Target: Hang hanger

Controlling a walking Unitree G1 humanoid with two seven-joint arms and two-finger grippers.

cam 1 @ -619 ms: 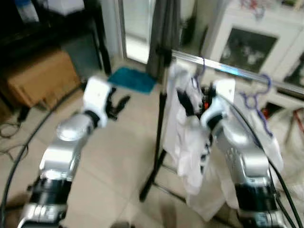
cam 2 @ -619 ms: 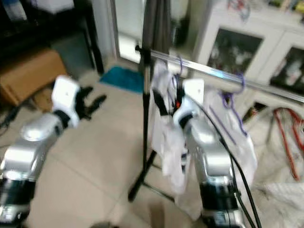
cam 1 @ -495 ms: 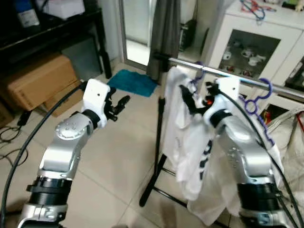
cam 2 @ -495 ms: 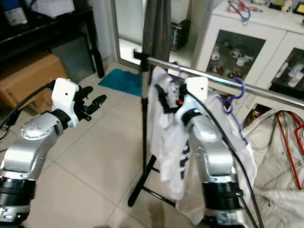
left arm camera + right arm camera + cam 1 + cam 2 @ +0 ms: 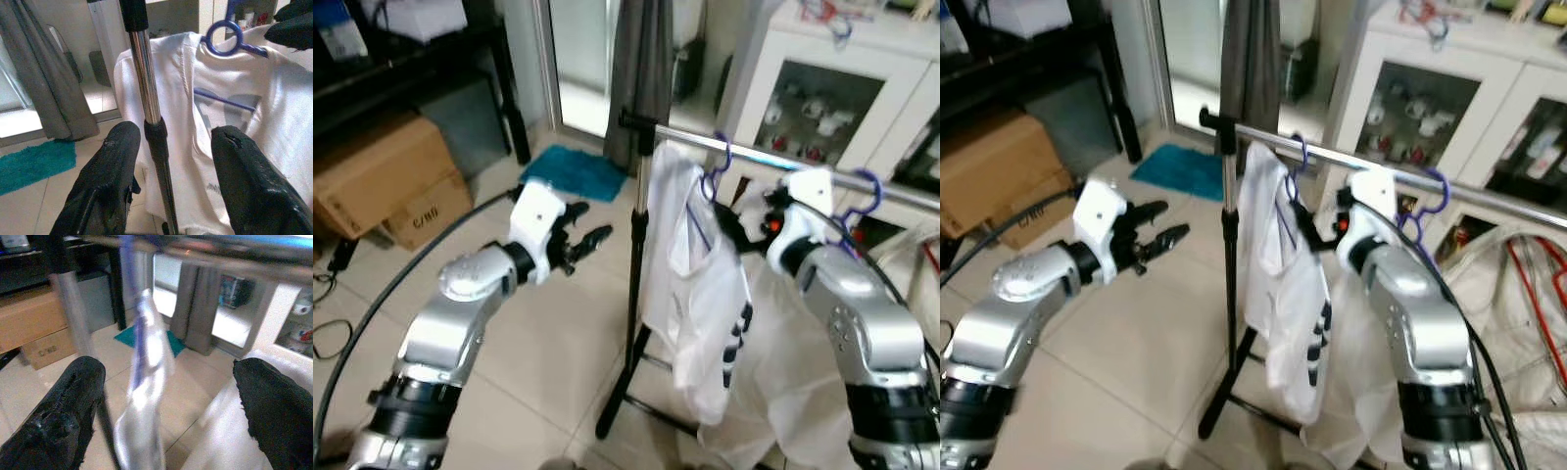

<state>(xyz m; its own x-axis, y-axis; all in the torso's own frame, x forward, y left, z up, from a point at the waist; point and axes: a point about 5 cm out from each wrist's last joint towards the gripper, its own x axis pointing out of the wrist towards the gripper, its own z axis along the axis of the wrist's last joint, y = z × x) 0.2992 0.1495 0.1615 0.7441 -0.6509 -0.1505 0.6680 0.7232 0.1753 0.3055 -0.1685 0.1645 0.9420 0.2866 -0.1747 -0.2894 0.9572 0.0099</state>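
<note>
Both grippers now spread empty: right gripper (image 5: pixel 166 391) has let go of hanger (image 5: pixel 713 168), now hooked on rail (image 5: pixel 675 136) (shirt (image 5: pixel 700 284) dangling); left gripper (image 5: pixel 178 147) open by the pole. Hang looks done.

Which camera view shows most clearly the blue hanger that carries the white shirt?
The left wrist view: the blue hanger is sharp, its loop and bar visible against the white shirt. The eye views show its hook over the rail from farther away. The right wrist view shows it blurred.

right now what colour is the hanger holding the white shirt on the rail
Blue-purple; the hanger shows best in the left wrist view, hooked over the white shirt.
</note>
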